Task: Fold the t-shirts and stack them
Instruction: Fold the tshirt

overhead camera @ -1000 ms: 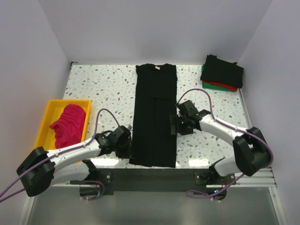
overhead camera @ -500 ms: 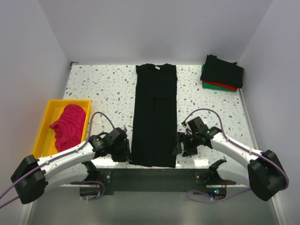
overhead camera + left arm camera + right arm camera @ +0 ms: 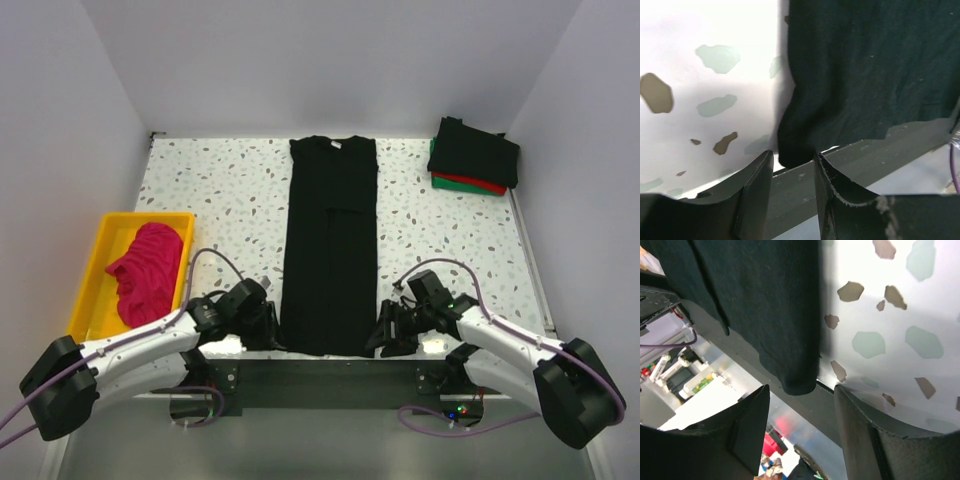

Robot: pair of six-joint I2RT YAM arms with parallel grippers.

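A large black t-shirt (image 3: 331, 245) lies folded into a long strip down the middle of the table, collar at the far end, hem at the near edge. My left gripper (image 3: 272, 330) is open, its jaws either side of the hem's near left corner (image 3: 795, 150). My right gripper (image 3: 383, 338) is open at the hem's near right corner (image 3: 800, 380). Neither grips the cloth. A magenta-pink shirt (image 3: 145, 268) lies crumpled in the yellow tray (image 3: 100, 255). A stack of folded shirts (image 3: 474, 155), black over red and green, sits at the far right.
The speckled white table (image 3: 210, 190) ends in a dark metal rail (image 3: 320, 375) at the near edge, right under both grippers. White walls close in the back and sides. The tray stands at the table's left edge.
Both grippers have moved toward the near edge of the table: the right from beside the shirt's middle down to its near right corner, the left slightly down to the near left corner.
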